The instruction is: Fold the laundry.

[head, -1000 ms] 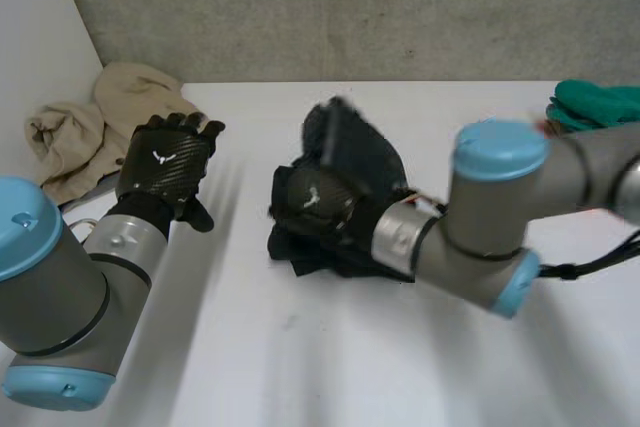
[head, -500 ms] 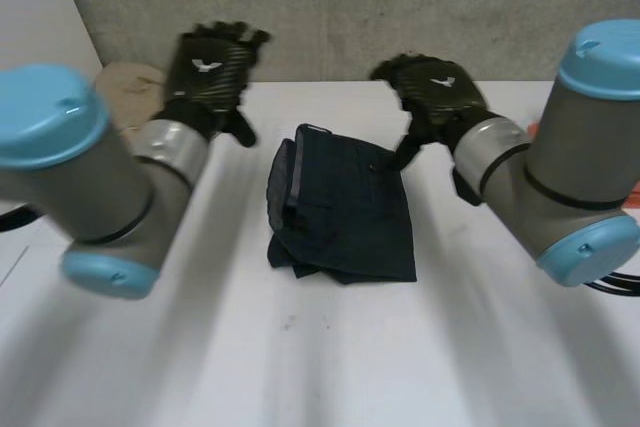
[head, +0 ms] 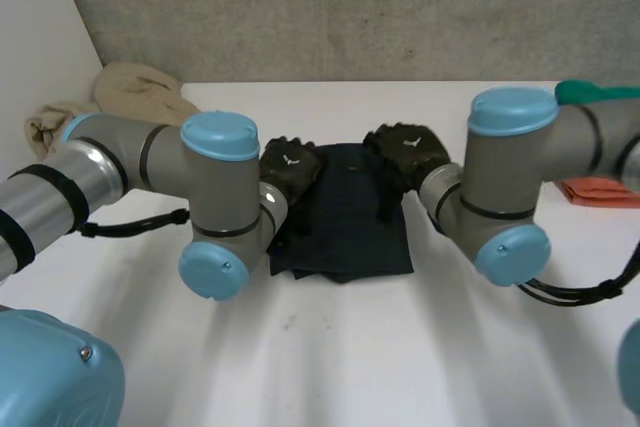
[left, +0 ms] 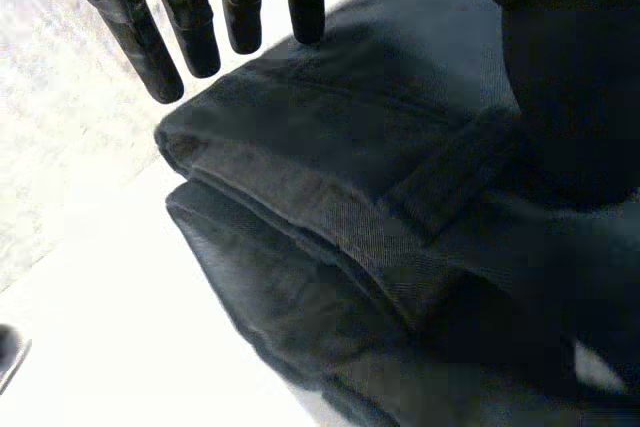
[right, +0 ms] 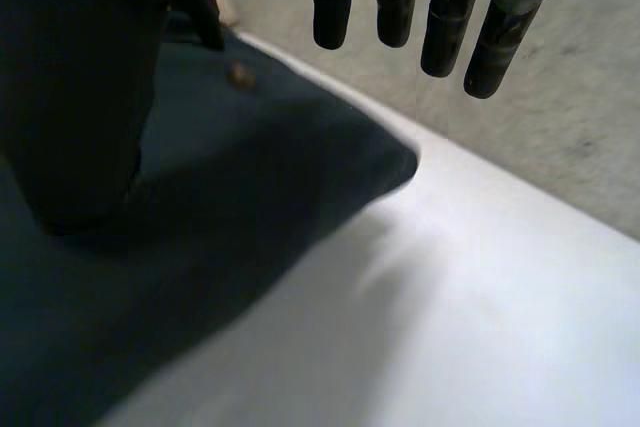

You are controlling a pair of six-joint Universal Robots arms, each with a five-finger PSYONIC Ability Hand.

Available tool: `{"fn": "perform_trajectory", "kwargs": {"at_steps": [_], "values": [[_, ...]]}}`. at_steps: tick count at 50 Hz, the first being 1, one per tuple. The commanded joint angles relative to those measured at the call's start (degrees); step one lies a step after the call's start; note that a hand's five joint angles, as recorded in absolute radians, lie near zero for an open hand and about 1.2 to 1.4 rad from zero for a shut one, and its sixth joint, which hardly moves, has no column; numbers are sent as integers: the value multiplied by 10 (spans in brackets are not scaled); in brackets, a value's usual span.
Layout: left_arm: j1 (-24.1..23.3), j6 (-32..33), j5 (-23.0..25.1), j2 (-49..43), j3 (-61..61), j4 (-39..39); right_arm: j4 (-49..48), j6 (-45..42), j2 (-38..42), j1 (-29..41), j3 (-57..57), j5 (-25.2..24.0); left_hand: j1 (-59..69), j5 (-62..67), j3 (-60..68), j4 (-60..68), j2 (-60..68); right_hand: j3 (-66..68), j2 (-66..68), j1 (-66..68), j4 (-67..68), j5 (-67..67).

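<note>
Both sides covered: left robot hand (head: 290, 162) at garment's (head: 350, 222) left edge, right robot hand (head: 408, 152) at right edge; both extended, holding nothing.

folded garment (head: 345, 217): dark navy, plain (its fold edge looks greyer in the left wrist view)
table (head: 300, 367): white
cloth at far left corner (head: 130, 92): beige
cloth at far right corner (head: 600, 97): green
left hand (head: 290, 169), right hand (head: 408, 150): black
left arm (head: 120, 162), right arm (head: 570, 147): grey, light-blue caps
</note>
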Motion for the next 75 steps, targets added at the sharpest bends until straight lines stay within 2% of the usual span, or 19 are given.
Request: {"fn": "perform_trajectory", "kwargs": {"at_steps": [1,7,14,19,24,27,32,37,40,43,50,59,69,75], "values": [[3,75,-40,-12,-11,-5,14,-44,58,13,-35,4,15,0,2,8,7,-24,-36,-27,-38,-37],[2,77,-28,-9,-26,-7,14,-76,84,13,-54,23,10,-5,-3,3,2,-24,-36,-27,-38,-37],[2,78,-21,-4,-28,-7,18,-77,68,13,-56,31,13,-2,1,6,6,-24,-36,-27,-38,-37],[2,74,-18,37,-30,-11,18,-79,10,14,-36,32,3,-12,-10,-4,-4,-24,-36,-27,-38,-37],[9,66,-5,108,-52,-5,-17,-84,-93,11,35,30,2,-13,-11,-5,-6,-24,-36,-27,-38,-37],[14,39,30,163,-75,-5,-58,-86,-137,14,83,31,0,-15,-13,-7,-8,-24,-36,-27,-38,-37],[18,-10,109,244,-136,-4,-148,-85,-222,16,236,31,2,-13,-11,-5,-6,-24,-36,-27,-38,-37],[37,-33,234,319,-226,-4,-217,-83,-253,23,365,30,2,-13,-11,-5,-6,-24,-36,-27,-38,-37],[57,-36,293,342,-263,-6,-270,-83,-249,45,431,30,5,-10,-8,-2,-3,-24,-36,-27,-38,-37],[70,-37,322,351,-287,-5,-335,-84,-234,70,467,31,5,-10,-8,-2,-3,-24,-36,-27,-38,-37],[76,-40,325,350,-298,-5,-443,-118,-128,92,446,32,5,-10,-8,-2,-3,-24,-36,-27,-38,-37],[76,-40,325,348,-303,-4,-438,-196,-42,94,336,35,7,-8,-6,0,-1,-24,-36,-27,-38,-37],[76,-40,325,349,-303,-4,-382,-200,3,96,240,38,7,-8,-6,0,-1,-15,-27,-17,-29,-28],[78,-40,325,350,-305,-5,-329,-190,-2,96,236,38,7,-8,-6,0,-1,-24,-36,-27,-38,-37]]}}
